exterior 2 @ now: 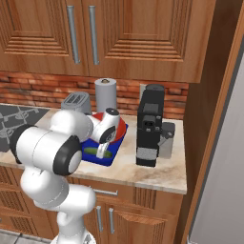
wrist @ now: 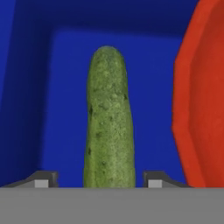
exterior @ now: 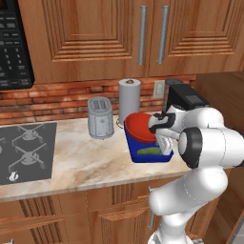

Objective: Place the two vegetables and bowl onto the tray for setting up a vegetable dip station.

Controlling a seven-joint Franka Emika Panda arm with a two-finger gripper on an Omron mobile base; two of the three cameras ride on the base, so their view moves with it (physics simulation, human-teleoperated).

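Lying pebbly-skinned, elongated cucumber (wrist: 108, 122) on flat blue tray (wrist: 65, 87) beside glossy bowl (wrist: 203, 96).

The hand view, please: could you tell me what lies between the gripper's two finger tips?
The dark green cucumber lies lengthwise between the fingertips, resting on the blue tray floor, with the red bowl to one side, as the hand view shows.

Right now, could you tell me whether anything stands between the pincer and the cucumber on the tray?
Nothing visible does. The cucumber lies on the blue tray directly between the pincer tips, with gaps either side; the red bowl sits off to one side.
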